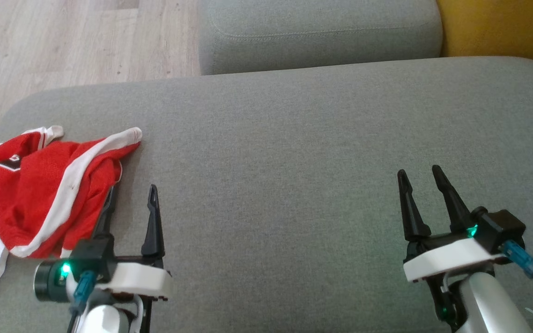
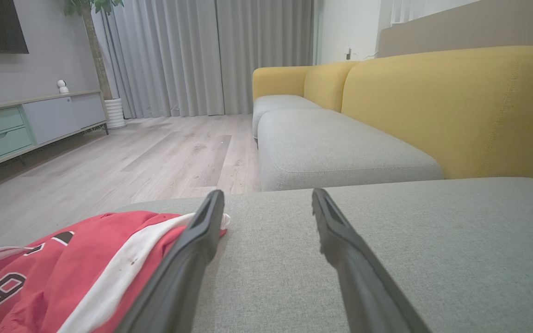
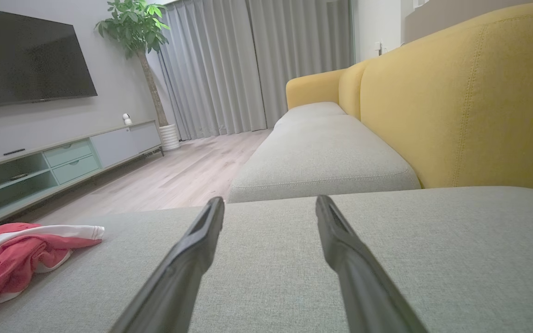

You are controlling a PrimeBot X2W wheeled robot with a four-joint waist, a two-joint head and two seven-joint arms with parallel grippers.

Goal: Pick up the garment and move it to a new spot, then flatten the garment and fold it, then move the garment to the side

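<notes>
Head view: at nine o'clock the garment (image 1: 40,194), a red mesh jersey with white trim and dark numerals, lies crumpled at the left end of the grey seat cushion (image 1: 271,138). One white-edged corner points toward two o'clock. Pale wood-plank floor (image 1: 63,41) shows beyond it at eleven o'clock.

At seven o'clock the left gripper (image 1: 132,192) rests low over the cushion with its two dark, tapered fingers spread wide and holding nothing. Its outer finger lies right against the jersey's rumpled right edge, and the inner one is over bare fabric.

The cushion's middle is a flat, coarse weave with rounded corners. A second grey cushion (image 1: 317,32) with a stitched seam sits at twelve o'clock, and the mustard-yellow backrest (image 1: 502,27) is at one o'clock.

At four o'clock the right gripper (image 1: 419,170) is also spread apart and empty, well away from the jersey.

In the left wrist view the jersey (image 2: 63,263) bunches at eight o'clock beside that gripper's (image 2: 266,196) left finger. A low cabinet (image 2: 30,125) stands at ten o'clock and pleated grey curtains (image 2: 201,55) at twelve.
</notes>
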